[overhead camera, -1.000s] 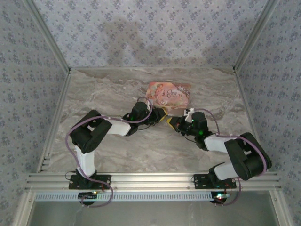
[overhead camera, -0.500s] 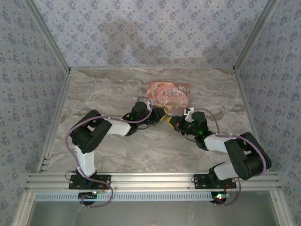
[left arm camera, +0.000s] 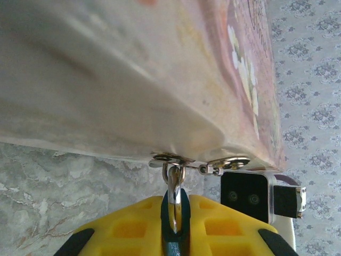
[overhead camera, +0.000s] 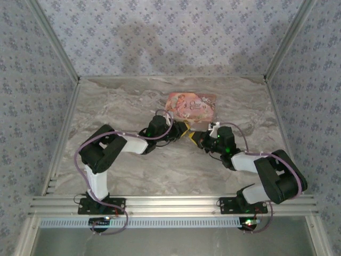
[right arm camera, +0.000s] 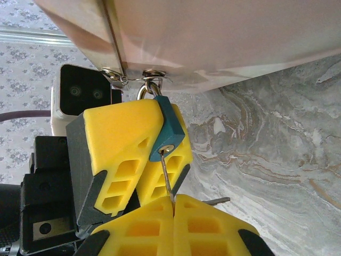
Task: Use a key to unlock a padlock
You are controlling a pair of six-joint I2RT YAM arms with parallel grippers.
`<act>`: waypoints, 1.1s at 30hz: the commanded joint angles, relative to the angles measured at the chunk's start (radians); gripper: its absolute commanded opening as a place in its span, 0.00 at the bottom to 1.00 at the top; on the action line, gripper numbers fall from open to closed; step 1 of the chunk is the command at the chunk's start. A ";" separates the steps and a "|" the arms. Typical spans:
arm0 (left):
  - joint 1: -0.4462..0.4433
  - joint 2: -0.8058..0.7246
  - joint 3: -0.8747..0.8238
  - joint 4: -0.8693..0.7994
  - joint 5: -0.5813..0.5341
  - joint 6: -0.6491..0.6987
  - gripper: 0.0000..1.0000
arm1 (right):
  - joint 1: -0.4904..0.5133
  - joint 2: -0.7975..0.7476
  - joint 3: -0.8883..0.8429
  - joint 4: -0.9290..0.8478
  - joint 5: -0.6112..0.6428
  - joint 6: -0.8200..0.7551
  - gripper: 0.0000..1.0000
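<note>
Counting one padlock (right arm camera: 166, 130), one key (right arm camera: 167, 173) and one pink box (overhead camera: 192, 106). Tallying two arms, left arm (overhead camera: 133, 144) and right arm (overhead camera: 250, 160), carrying two grippers, left gripper (left arm camera: 175, 213) and right gripper (right arm camera: 173, 205). Totalling four yellow fingers (right arm camera: 117, 144) and one table (overhead camera: 117, 101).

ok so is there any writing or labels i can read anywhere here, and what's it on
pink box: curly lettering on its printed lid, too small and blurred to read
padlock and key: no marking that can be read
</note>
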 commanded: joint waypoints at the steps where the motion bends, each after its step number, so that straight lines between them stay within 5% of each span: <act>1: -0.009 -0.024 -0.003 0.086 0.040 -0.021 0.14 | 0.003 0.006 0.010 0.049 0.030 0.015 0.00; 33: -0.008 -0.024 0.000 0.094 0.039 -0.025 0.14 | -0.006 -0.002 -0.015 0.085 0.044 0.049 0.00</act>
